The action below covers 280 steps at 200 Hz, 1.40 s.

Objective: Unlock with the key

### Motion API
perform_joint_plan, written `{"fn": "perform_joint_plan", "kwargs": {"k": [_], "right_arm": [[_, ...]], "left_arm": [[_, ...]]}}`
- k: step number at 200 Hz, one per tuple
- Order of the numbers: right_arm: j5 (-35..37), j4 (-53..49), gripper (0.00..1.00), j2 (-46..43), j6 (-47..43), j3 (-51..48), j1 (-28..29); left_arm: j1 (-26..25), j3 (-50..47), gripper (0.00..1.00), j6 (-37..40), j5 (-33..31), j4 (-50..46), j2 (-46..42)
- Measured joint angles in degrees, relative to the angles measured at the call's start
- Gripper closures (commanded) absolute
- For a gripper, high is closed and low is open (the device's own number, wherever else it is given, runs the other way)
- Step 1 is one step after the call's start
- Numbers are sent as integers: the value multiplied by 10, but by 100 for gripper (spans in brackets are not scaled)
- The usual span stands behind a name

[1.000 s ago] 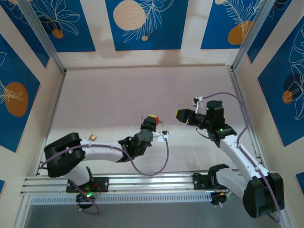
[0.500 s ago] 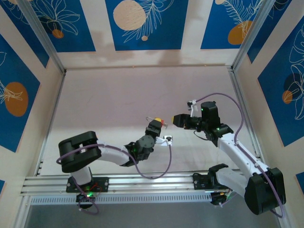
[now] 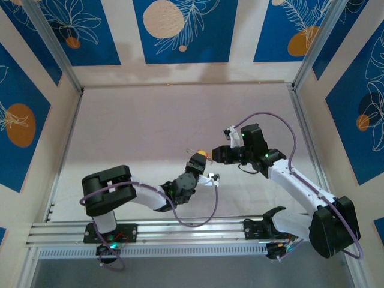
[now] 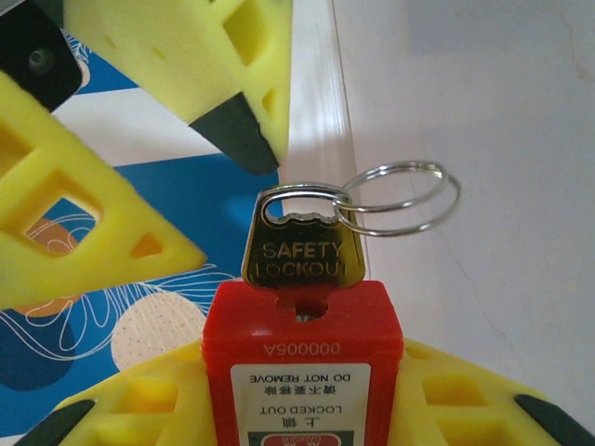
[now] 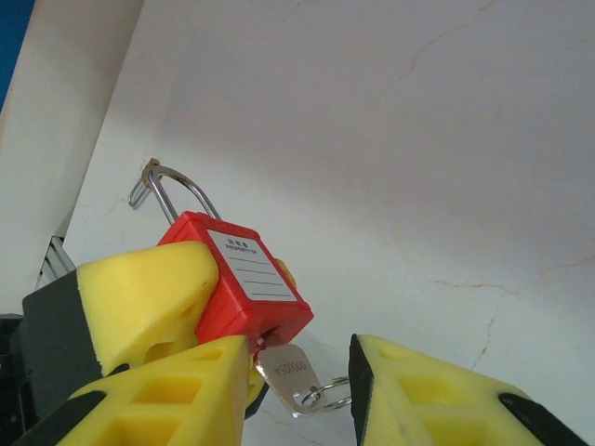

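left gripper (image 4: 302, 423): clenched on padlock (image 4: 302, 358), steadying it, frame bottom
right gripper (image 5: 302, 364): jaws apart, straddling inserted key (image 5: 288, 376) for turning

The key (image 4: 299, 249), a brass-gold head stamped SAFETY LOCKOUT, is seen pushed into the keyway in the base of the red padlock (image 4: 302, 358). A thin silver wire ring (image 4: 400, 197) is threaded through its head. The padlock, white-labelled and fitted with a silver shackle (image 5: 181, 197), is held aloft.
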Motion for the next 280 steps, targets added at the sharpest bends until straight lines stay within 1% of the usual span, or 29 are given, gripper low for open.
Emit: {"fn": "perform_joint_plan", "kwargs": {"k": [47, 109, 179, 204, 239, 280], "right_arm": [[-4, 1, 70, 0, 1, -1, 0], [-33, 6, 70, -11, 3, -12, -3], [-44, 6, 71, 7, 3, -12, -3], [-44, 6, 75, 11, 3, -12, -3], [-44, 11, 83, 13, 3, -12, -3], [-48, 31, 87, 14, 17, -19, -4]], "left_arm": [[0, 0, 93, 3, -2, 3, 1], [-1, 0, 93, 3, -4, 5, 5], [-1, 0, 94, 3, -4, 8, 5], [-1, 0, 94, 4, -4, 9, 5], [-1, 0, 95, 10, -4, 8, 5], [-1, 0, 95, 14, -10, 11, 5]]}}
